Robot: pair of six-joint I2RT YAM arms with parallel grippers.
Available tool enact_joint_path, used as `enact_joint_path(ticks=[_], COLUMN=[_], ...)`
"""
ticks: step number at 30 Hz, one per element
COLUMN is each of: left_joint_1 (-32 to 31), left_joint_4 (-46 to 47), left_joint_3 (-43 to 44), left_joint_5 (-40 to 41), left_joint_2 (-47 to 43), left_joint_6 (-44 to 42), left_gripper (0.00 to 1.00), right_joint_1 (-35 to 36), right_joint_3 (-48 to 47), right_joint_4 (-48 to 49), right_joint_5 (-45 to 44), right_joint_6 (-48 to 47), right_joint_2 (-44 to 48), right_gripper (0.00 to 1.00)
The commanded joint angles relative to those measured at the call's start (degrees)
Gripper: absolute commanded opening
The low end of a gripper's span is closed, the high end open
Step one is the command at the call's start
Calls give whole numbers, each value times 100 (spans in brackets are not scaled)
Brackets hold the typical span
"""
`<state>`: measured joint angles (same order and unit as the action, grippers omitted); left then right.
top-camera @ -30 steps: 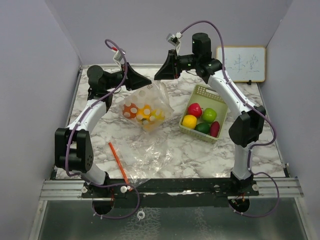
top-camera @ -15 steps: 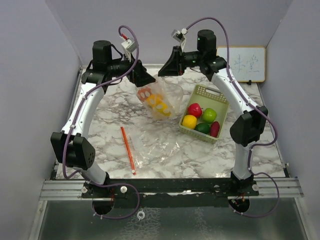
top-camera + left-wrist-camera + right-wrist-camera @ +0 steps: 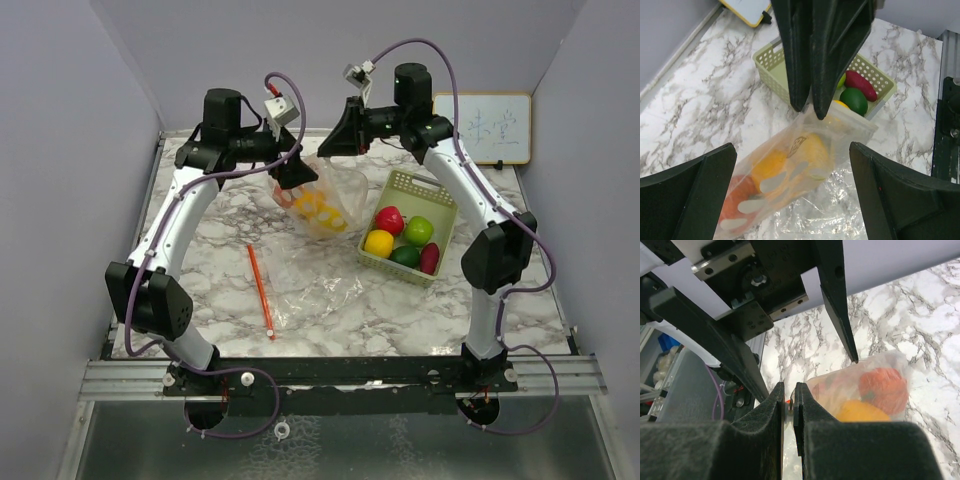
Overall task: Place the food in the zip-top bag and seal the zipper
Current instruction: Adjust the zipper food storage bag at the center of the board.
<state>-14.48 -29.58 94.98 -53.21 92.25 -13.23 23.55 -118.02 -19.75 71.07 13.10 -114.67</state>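
clear bag [image 3: 795, 170] | logo [image 3: 798, 142] unreadable | right hand [image 3: 811, 109] pinching rim

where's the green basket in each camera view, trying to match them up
Top external: the basket is right of centre, just right of the zip-top bag.
Left wrist: upper middle, partly behind the right gripper.
Right wrist: not in it.
Shared landmark: the zip-top bag with orange and yellow food inside shows in all three views.
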Motion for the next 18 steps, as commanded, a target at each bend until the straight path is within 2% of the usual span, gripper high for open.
enact_joint_path(ticks=[1,6,14,18], left_joint_1=[-9,-193,-367,-373], left_joint_4=[185,111,228,367], left_joint_3=[428,551,91,74], left_joint_5=[-765,-1080,-1068,-1114], left_joint_2=[85,174,189,172], left_joint_6=[-419,-595,-673,-522], left_gripper=[99,99,99,86], right_joint_1=[27,26,62,62], right_joint_3=[82,130,201,204], right_joint_4=[-19,-29,-3,-44], right_joint_5=[146,210,300,318], right_joint_6=[-112,-101,-31,-70], right_joint_2=[404,476,575,639], right_gripper=[4,5,5,5])
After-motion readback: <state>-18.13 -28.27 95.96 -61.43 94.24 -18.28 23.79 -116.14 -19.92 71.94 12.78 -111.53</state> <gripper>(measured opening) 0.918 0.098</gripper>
